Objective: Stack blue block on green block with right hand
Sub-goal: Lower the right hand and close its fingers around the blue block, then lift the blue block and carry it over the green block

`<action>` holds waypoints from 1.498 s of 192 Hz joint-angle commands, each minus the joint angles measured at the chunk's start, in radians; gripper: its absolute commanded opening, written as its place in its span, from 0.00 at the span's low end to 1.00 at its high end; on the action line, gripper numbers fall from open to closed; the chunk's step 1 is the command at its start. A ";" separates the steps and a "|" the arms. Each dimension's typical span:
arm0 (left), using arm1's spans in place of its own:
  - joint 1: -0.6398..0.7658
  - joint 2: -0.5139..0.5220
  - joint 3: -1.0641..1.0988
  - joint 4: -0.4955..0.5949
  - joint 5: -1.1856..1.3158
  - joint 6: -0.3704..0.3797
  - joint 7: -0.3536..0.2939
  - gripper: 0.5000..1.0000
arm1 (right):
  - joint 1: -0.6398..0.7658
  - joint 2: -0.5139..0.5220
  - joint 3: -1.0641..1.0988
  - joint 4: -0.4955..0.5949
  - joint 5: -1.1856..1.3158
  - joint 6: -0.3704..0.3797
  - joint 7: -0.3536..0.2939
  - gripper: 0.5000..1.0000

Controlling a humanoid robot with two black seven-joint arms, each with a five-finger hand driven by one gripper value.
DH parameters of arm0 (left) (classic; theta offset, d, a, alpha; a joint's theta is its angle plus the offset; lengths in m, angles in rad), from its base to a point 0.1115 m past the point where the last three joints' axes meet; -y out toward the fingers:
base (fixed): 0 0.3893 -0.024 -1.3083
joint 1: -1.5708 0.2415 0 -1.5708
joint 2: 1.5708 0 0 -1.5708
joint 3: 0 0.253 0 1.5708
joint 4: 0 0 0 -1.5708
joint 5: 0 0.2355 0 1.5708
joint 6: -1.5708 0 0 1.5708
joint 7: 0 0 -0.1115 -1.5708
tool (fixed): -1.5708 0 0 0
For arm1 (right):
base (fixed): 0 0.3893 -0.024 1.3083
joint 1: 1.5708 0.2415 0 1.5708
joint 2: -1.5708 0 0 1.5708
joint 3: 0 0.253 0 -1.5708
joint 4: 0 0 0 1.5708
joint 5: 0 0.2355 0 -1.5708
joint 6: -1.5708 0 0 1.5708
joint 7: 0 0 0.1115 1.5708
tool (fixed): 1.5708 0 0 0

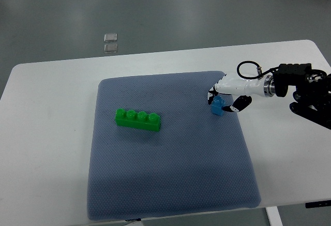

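Observation:
A long green block (138, 120) with several studs lies on the blue-grey mat (170, 184), left of centre. A small blue block (217, 105) sits near the mat's right edge. My right hand (223, 99) reaches in from the right, its white and black fingers curled around the blue block. I cannot tell whether the block is lifted off the mat. The left arm does not show.
The mat lies on a white table (51, 133). Beyond the table's far edge, two small clear squares (110, 42) lie on the grey floor. The right arm's black wrist and cable (289, 84) hang over the table's right side.

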 commanded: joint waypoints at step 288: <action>0.000 0.000 -0.002 0.000 0.000 0.000 0.000 1.00 | 0.230 0.262 -0.068 0.075 -0.018 -0.020 0.021 0.15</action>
